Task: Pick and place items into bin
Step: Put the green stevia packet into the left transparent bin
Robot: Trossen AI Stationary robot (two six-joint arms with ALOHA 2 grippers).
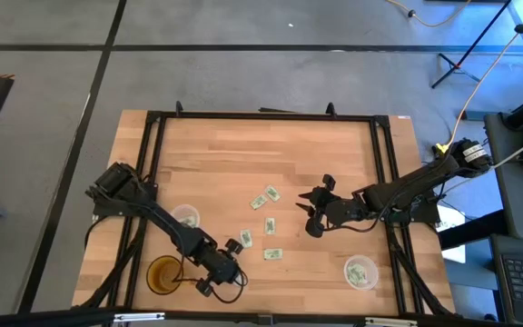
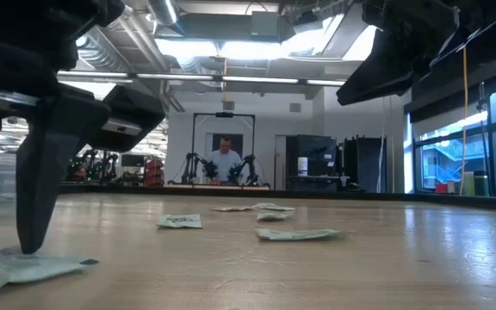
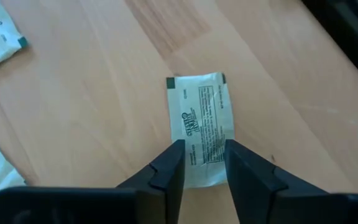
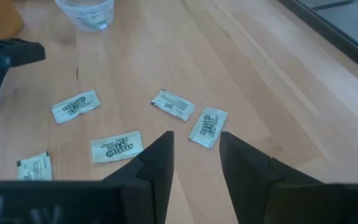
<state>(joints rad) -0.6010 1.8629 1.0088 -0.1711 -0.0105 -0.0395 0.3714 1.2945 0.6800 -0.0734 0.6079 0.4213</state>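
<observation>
**High view and others: left pincer down on a packet, right pincer raised**

High view: left pincer (image 1: 228,261) low near the front edge of the worktop (image 1: 216,154), just beside an amber cup (image 1: 163,274). Right pincer (image 1: 315,209) right of centre, fingers spread. Loose packets (image 1: 263,200) scattered between the two arms. Clear cup (image 1: 186,217) by the left arm, second clear cup (image 1: 360,272) front right with packets inside.

Low view: one dark finger (image 2: 41,176) planted tip-down on a packet (image 2: 20,265) lying flat on the worktop. Further packets flat mid-worktop. Person (image 2: 226,162) seen in the room behind.

Left wrist view: left pincer (image 3: 202,171) open, fingers straddling one packet (image 3: 199,118), which lies flat on the wood; not closed on it. Two more packets at the frame edge.

Right wrist view: right pincer (image 4: 194,158) open, holding nothing, above the wood. Five packets flat beyond it; nearest one (image 4: 208,127) just past the fingertips. Clear cup (image 4: 86,11) farther off.
</observation>
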